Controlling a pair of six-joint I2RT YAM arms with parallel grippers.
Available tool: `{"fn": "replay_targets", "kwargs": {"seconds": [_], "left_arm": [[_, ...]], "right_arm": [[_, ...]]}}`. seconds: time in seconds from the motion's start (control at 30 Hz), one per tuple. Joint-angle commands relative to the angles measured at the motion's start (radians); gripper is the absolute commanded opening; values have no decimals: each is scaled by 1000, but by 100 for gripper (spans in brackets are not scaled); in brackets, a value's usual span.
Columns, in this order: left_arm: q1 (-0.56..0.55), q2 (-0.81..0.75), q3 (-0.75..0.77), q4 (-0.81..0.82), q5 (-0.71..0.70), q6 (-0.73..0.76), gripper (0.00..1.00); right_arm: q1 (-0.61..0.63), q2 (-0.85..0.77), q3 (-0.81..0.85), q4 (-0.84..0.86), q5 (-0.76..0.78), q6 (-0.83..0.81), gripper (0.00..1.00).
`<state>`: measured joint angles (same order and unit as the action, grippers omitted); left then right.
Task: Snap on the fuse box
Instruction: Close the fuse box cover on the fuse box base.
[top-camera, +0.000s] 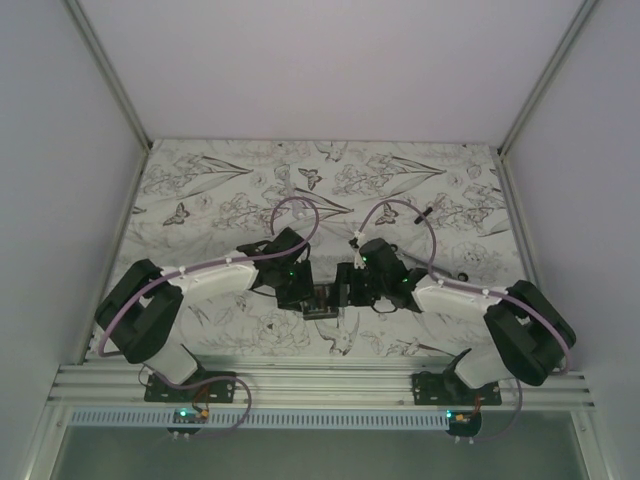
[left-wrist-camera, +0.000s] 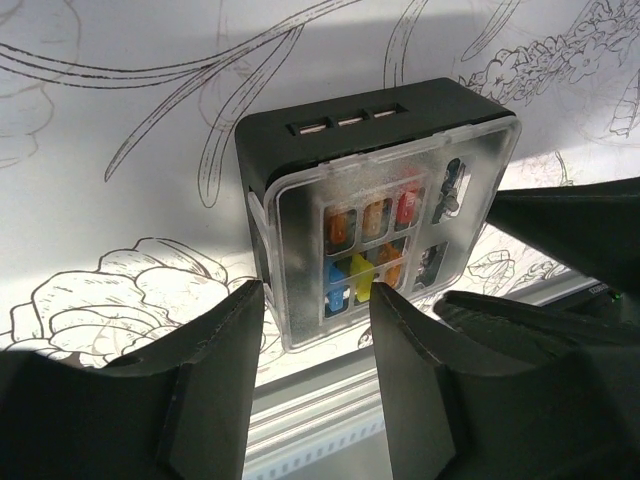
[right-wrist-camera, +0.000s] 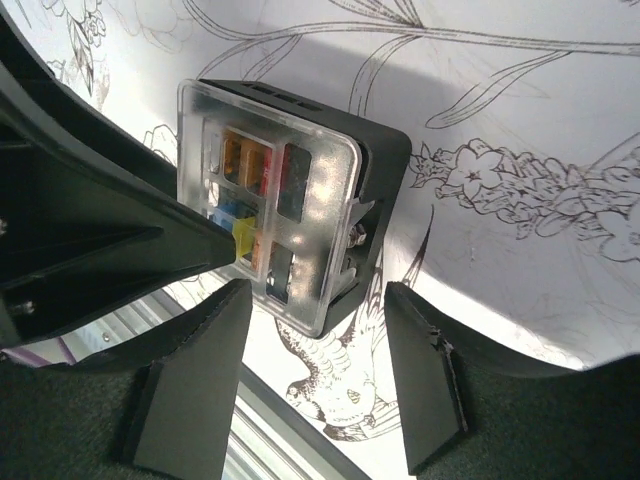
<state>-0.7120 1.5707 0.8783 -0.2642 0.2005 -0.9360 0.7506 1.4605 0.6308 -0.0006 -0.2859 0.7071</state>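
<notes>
Black fuse box (left-wrist-camera: 380, 200), clear lid (right-wrist-camera: 265, 200) over colored fuses (left-wrist-camera: 375, 215), on floral worktop (top-camera: 200, 190) btwn L hand (left-wrist-camera: 317, 310) and R hand (right-wrist-camera: 315, 300). Both hands' fingers spread, box edge just ahead.

The desk (top-camera: 200, 200), covered in white cloth with black flower and butterfly drawings, is carrying a small black square plastic fuse box (top-camera: 322, 298) near its front. A short black stick (top-camera: 425, 213) is lying farther back, on the right.
</notes>
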Motion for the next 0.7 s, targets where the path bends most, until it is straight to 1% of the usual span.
{"fn": "replay_targets", "kwargs": {"seconds": [0.0, 0.1, 0.3, 0.43, 0.57, 0.67], "left_arm": [[-6, 15, -22, -9, -12, -12, 48], [-6, 21, -17, -9, -6, -15, 48], [-13, 31, -5, -6, -1, -26, 48], [-37, 50, 18, -1, 2, -29, 48], [-47, 72, 33, 2, 2, -27, 47], [-49, 71, 29, 6, 0, -24, 47]], "right_arm": [[9, -59, 8, -70, 80, -23, 62], [10, -39, -2, -43, 39, -11, 61], [17, 23, -21, 76, -59, 38, 59], [25, 44, -23, 149, -106, 62, 56], [26, 41, -16, 158, -120, 59, 52], [26, 43, -20, 159, -121, 55, 52]]}}
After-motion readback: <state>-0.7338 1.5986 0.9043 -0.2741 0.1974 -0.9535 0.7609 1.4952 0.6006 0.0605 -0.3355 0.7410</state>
